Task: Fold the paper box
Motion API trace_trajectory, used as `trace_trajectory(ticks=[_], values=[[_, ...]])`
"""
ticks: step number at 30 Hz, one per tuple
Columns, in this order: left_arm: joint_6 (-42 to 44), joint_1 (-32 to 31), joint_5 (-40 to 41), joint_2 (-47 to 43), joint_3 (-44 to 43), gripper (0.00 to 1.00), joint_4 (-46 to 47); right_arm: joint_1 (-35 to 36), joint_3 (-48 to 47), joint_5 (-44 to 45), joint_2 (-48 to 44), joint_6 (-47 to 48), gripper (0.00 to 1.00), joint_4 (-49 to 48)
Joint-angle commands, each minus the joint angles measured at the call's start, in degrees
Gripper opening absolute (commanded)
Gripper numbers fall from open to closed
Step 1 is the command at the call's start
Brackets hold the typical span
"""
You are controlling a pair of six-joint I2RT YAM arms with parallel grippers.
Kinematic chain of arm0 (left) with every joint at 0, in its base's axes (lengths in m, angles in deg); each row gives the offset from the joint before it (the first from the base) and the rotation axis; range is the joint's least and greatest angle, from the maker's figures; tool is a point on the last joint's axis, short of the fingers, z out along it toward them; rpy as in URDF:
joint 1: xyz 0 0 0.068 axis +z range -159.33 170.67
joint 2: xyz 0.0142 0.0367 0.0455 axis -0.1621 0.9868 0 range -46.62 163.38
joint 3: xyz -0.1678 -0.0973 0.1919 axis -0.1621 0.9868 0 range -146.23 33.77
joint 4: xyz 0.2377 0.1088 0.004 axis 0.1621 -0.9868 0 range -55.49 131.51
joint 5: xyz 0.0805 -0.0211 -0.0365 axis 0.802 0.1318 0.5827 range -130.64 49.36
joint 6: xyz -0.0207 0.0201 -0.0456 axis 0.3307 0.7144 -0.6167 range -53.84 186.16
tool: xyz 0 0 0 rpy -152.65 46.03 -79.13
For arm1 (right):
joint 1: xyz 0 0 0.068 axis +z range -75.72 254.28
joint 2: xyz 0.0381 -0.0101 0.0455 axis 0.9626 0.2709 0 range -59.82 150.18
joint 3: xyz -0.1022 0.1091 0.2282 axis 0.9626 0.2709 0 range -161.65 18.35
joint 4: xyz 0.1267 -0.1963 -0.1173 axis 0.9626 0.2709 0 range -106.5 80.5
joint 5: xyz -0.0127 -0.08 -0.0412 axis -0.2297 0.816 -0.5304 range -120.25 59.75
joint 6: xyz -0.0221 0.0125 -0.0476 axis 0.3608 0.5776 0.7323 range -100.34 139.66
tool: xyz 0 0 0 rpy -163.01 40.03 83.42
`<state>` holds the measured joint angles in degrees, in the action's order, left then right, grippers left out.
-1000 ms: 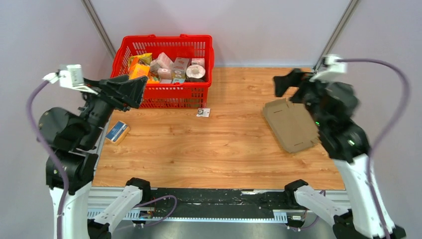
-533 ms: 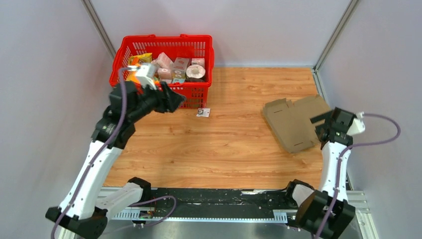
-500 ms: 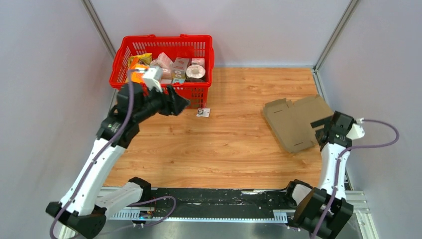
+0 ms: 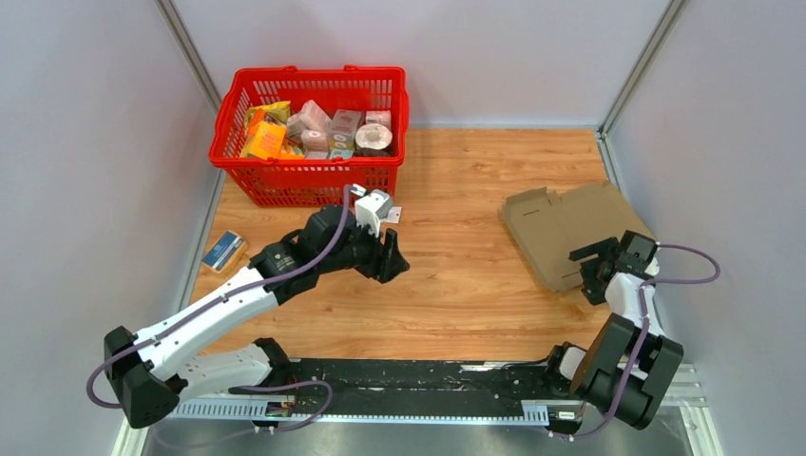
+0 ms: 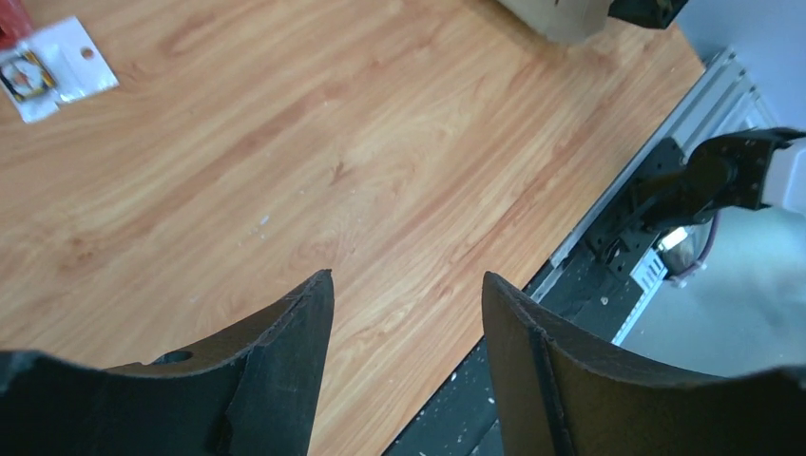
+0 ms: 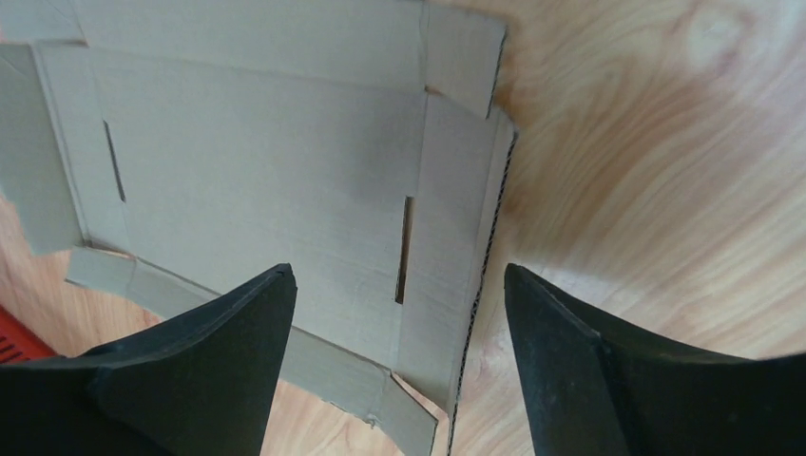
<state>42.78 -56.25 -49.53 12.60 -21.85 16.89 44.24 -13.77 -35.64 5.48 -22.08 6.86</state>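
Wooden table (image 4: 456,161), paper box (image 4: 556,233) flat, askew, long axis unclear; left gripper (image 5: 409,285) and right gripper (image 6: 397,271) wide, empty.

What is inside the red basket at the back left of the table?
The red basket holds a heap of small printed grocery packs, including an orange pack and a round item. Anything beneath that top layer is covered.

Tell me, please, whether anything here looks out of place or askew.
The paper box lies flat and askew at the right; a blue-and-tan packet and a white packet lie loose outside the red basket.
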Motion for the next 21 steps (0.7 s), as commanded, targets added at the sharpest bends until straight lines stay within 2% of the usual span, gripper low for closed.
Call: trace_trajectory(ticks=[1,3,4,6,7,9,10,13,15,16,18,19,21], values=[[-1.9,-3.2,2.6,-0.4,3.3,0.65,6.6,2.9,1.9,-6.9,2.7,0.0,0.81,-7.1],[-3.4,-4.1,4.2,1.0,3.9,0.61,7.4,4.7,3.6,-8.1,4.0,-0.8,0.74,-8.2],[-4.4,-4.9,5.8,1.4,4.2,0.56,9.0,7.2,4.4,-9.3,4.0,-1.4,0.70,-9.6],[-8.2,-5.2,6.0,2.9,6.2,0.52,12.6,10.7,7.3,-10.8,3.7,-5.3,0.58,-11.2],[-10.9,-5.3,6.1,3.4,7.0,0.51,17.0,15.5,8.1,-12.3,3.2,-6.9,0.55,-12.8],[-12.9,-5.3,6.9,5.5,8.7,0.51,20.1,21.5,9.9,-13.1,0.6,-12.2,0.54,-13.9],[-14.0,-5.3,8.3,6.3,8.8,0.50,21.4,28.0,10.1,-13.5,-0.6,-14.1,0.54,-14.6],[-14.7,-5.3,10.6,8.7,8.8,0.51,23.0,38.2,9.2,-15.0,-6.1,-16.8,0.61,-13.8],[-14.9,-5.3,10.7,10.7,7.9,0.55,23.5,39.4,8.0,-18.2,-10.6,-14.0,0.71,-13.2],[-14.6,-5.3,9.4,11.7,7.4,0.60,24.3,38.7,4.8,-17.5,-12.3,-9.1,0.75,-6.9],[-14.3,-5.6,7.8,16.0,4.7,0.61,24.4,38.5,0.2,-11.8,-17.6,-2.3,0.83,0.2],[-14.3,-6.1,7.1,17.8,3.4,0.62,24.4,38.5,-1.9,-3.3,-19.4,2.4,0.84,6.8],[-14.0,-7.4,7.8,23.9,-1.7,0.62,25.8,38.3,-8.5,3.9,-23.9,5.2,0.85,12.1]])
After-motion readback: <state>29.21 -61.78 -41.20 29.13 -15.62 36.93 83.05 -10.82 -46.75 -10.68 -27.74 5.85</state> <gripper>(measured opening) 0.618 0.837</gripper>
